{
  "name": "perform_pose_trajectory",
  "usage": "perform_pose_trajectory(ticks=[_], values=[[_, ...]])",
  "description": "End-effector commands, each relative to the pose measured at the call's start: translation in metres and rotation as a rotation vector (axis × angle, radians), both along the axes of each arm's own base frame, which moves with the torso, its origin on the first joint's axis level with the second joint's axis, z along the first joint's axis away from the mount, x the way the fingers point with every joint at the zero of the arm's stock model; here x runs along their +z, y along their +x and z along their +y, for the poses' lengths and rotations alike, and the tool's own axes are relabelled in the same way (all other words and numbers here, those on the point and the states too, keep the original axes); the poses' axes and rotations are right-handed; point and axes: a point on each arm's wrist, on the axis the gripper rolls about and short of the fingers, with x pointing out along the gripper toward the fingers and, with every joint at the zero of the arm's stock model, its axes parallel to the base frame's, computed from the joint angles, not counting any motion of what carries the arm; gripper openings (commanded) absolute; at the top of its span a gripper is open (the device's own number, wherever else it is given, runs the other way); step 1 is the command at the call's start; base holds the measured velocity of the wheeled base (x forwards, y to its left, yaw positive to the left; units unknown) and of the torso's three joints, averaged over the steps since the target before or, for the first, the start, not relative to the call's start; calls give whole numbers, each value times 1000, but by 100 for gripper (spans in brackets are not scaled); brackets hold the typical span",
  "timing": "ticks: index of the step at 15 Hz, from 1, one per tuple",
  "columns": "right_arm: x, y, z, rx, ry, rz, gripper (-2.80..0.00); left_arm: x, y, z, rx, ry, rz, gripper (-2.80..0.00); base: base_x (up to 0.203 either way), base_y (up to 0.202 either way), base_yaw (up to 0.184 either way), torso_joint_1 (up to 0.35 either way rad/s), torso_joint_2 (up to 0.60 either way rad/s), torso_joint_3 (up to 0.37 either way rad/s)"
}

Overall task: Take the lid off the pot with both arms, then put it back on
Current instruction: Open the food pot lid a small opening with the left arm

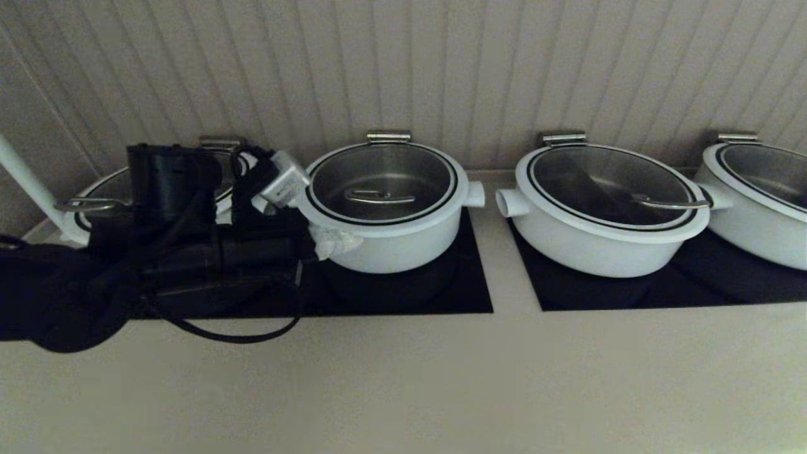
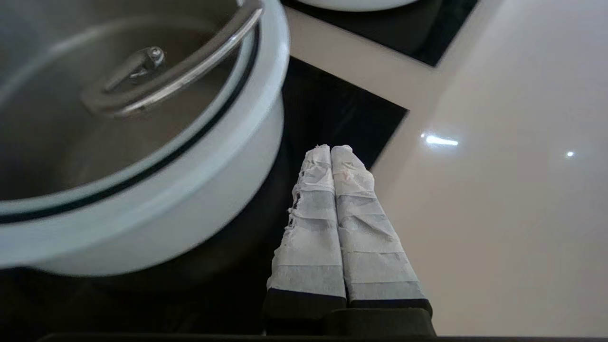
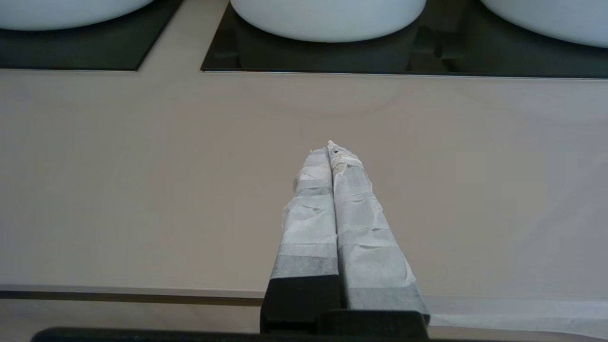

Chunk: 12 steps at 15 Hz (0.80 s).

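The pot (image 1: pixel 384 243) is small, deep and white and stands on a black hob panel (image 1: pixel 470 277) at centre. The glass lid (image 1: pixel 383 180) sits shut on it, with its steel bar handle (image 1: pixel 380 197) on top. My left gripper (image 1: pixel 331 243) is shut and empty, its taped fingertips low beside the pot's left wall. In the left wrist view the gripper (image 2: pixel 331 149) lies next to the pot (image 2: pixel 156 199), below the lid's handle (image 2: pixel 180 76). My right gripper (image 3: pixel 329 148) is shut and empty over the beige counter; it does not show in the head view.
Wider white pots with lids stand at the right (image 1: pixel 605 214), far right (image 1: pixel 763 195) and behind my left arm (image 1: pixel 94 192). A ribbed wall (image 1: pixel 504 63) runs close behind them. The beige counter (image 1: pixel 403 378) stretches in front.
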Motion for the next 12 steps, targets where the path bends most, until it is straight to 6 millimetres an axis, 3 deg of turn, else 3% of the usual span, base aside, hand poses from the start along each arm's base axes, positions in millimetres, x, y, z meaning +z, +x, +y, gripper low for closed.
perform_pose_trajectory(ticks=[1, 5, 12], values=[[0, 0, 0, 1, 1, 2, -280, -11, 19, -13, -12, 12, 22, -280, 0, 0, 0, 0, 0, 0], [0, 0, 0, 1, 2, 2, -280, -13, 36, -28, -32, 10, 11, -280, 0, 0, 0, 0, 0, 0], [0, 0, 0, -1, 2, 1, -280, -8, 60, -36, 35, 11, -33, -280, 0, 0, 0, 0, 0, 0]])
